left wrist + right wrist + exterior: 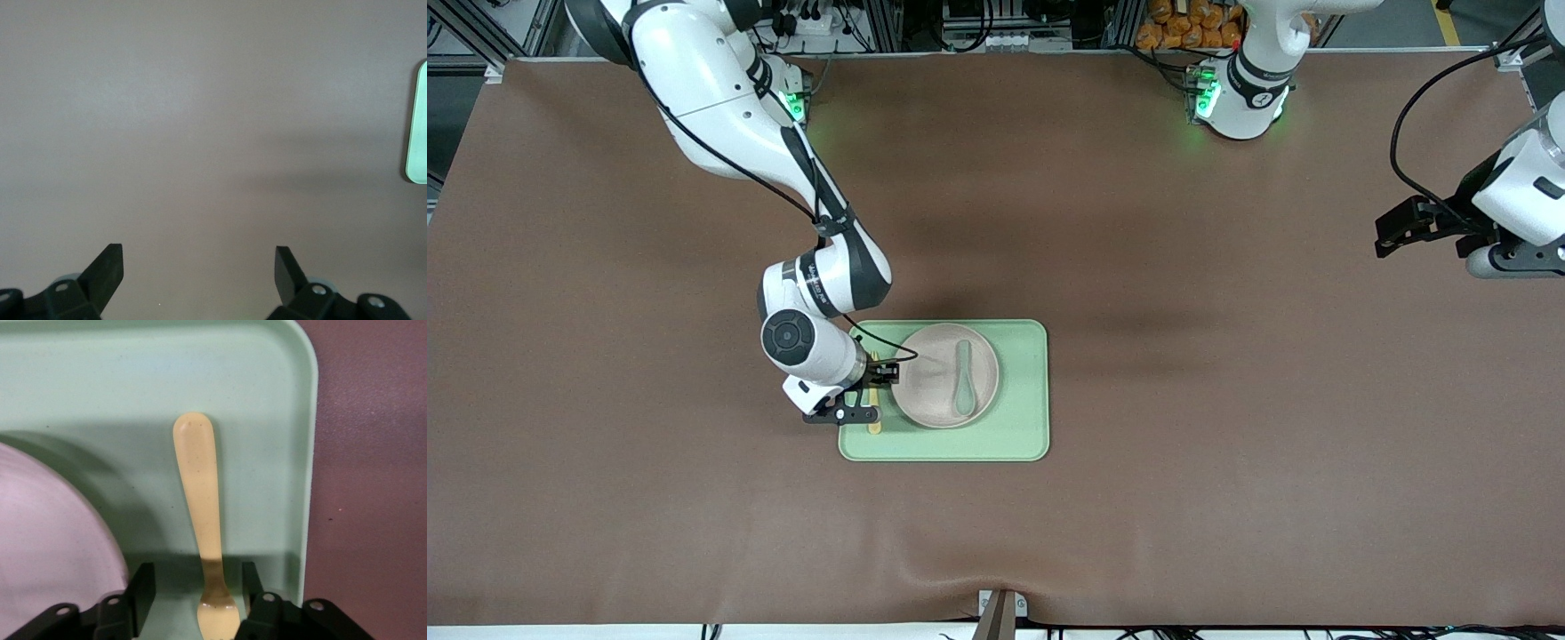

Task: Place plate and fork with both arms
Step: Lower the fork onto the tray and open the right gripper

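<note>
Front view: the light-green tray lies nearest the camera on the brown surface. The plate rests on the tray, with a grey-green spoon lying in it. The fork lies on the tray beside the plate, toward the right arm's end; the right tool covers most of it. The left tool hangs over bare surface at the left arm's end, and that arm waits. Racks and cabling line the top edge.

Left wrist view: the left tool stands wide open and holds nothing. One tray edge is cut off at the frame border.

Right wrist view: the right tool is parted, its fingers standing clear on either side of the fork, which lies flat on the tray. The tines are cut off. The plate is partly visible.
</note>
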Available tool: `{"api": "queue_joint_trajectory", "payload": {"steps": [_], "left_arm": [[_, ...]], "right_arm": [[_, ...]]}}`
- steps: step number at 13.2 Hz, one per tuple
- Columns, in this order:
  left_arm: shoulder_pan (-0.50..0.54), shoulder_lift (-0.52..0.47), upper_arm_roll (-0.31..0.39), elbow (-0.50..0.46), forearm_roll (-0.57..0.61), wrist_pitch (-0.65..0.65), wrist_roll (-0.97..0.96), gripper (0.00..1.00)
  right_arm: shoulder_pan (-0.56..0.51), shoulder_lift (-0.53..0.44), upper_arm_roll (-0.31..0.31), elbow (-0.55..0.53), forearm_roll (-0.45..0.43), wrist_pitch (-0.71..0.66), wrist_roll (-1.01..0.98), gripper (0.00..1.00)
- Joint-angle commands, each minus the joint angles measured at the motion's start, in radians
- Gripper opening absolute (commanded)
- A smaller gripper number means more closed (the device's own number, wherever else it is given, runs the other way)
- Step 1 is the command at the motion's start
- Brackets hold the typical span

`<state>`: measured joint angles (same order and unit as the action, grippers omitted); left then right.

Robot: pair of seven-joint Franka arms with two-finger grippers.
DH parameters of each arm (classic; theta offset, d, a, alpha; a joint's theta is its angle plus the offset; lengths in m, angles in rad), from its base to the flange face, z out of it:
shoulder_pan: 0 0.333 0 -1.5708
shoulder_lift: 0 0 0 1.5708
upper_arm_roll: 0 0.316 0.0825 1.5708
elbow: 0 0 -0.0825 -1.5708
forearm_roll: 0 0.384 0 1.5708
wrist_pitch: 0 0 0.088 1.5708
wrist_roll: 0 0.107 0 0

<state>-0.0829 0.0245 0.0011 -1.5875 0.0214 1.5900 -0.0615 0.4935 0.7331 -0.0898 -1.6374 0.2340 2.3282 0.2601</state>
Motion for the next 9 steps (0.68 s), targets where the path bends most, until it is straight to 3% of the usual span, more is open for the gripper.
{"api": "queue_joint_trajectory", "payload": {"steps": [1, 9], "left_arm": [[0.000, 0.005, -0.003, 0.011, -0.006, -0.012, -0.003, 1.00], [-0.005, 0.008, -0.003, 0.012, -0.006, -0.012, -0.004, 1.00]], "right_arm": [[-0.010, -0.017, -0.004, -0.013, 0.018, 0.008, -0.021, 1.00], [-0.206, -0.191, -0.010, -0.012, 0.013, -0.185, -0.266, 1.00]]}}
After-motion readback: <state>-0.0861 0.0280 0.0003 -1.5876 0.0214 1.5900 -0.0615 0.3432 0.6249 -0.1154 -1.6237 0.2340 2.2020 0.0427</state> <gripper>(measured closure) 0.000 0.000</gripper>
